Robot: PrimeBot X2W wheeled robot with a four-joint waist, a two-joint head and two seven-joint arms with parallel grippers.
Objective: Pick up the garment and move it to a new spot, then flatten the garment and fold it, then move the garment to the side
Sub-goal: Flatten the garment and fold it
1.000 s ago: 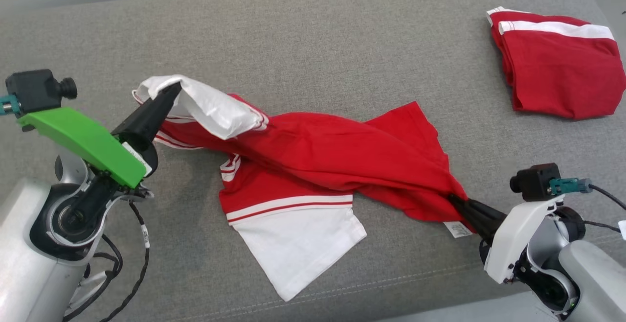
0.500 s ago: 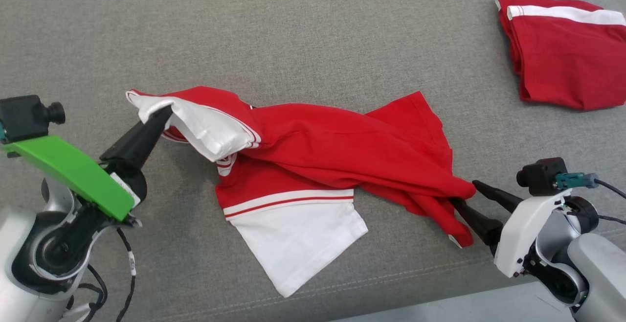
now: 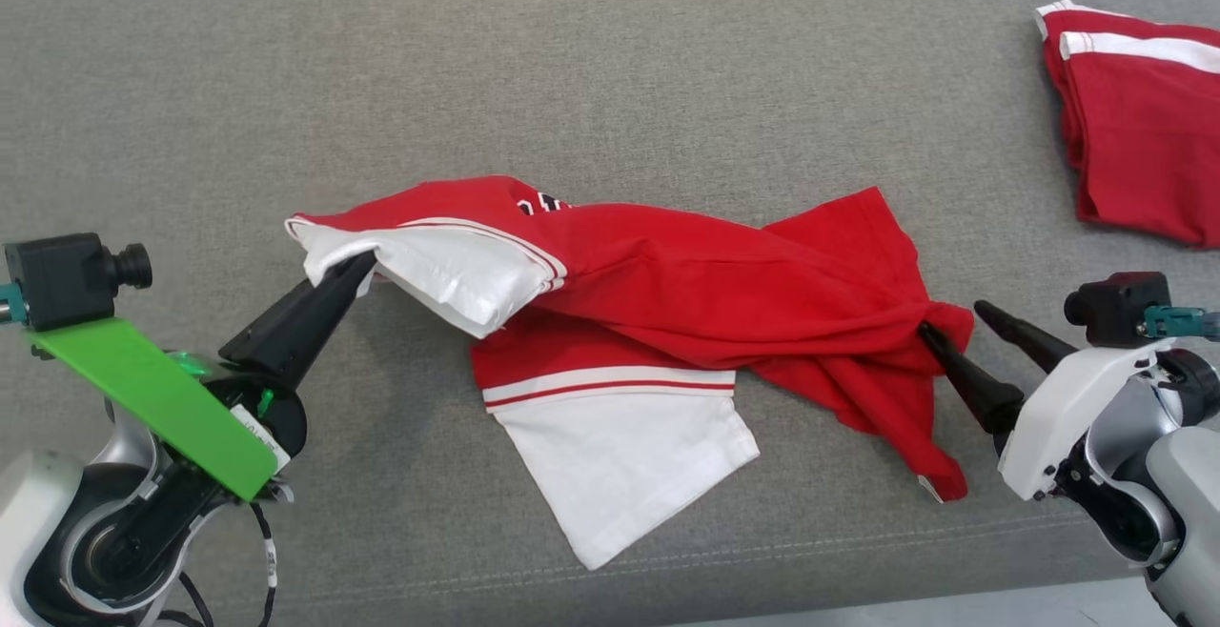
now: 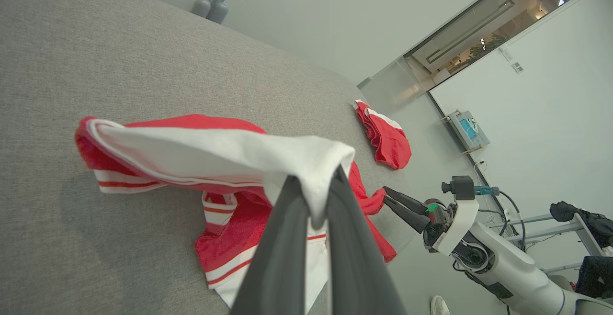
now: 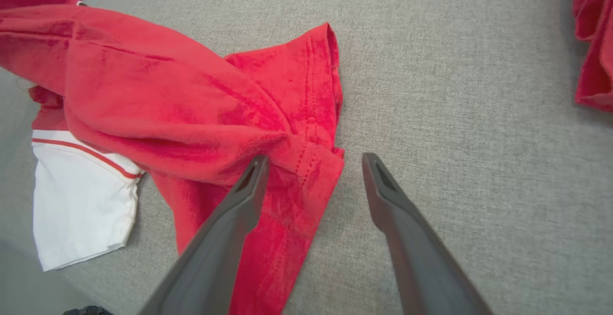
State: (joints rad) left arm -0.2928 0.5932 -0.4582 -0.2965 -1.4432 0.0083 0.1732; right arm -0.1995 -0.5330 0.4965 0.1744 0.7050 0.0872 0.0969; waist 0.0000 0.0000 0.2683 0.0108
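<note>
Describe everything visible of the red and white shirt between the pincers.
The shirt is soft red knit with white sleeves edged in red and white stripes. It lies crumpled and twisted lengthwise on the grey upholstery, not flattened. One white sleeve lies flat toward the front; the other is raised off the surface, pinched in the shut left pincer. The open right pincer stands at the red hem corner, one finger against the cloth. Dark print peeks out near the top.

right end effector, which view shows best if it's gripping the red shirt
Right wrist view: the right end effector stands wide open, the red shirt beside one finger, unpinched. The head view shows it side-on; the left wrist view, small and far off.
</note>
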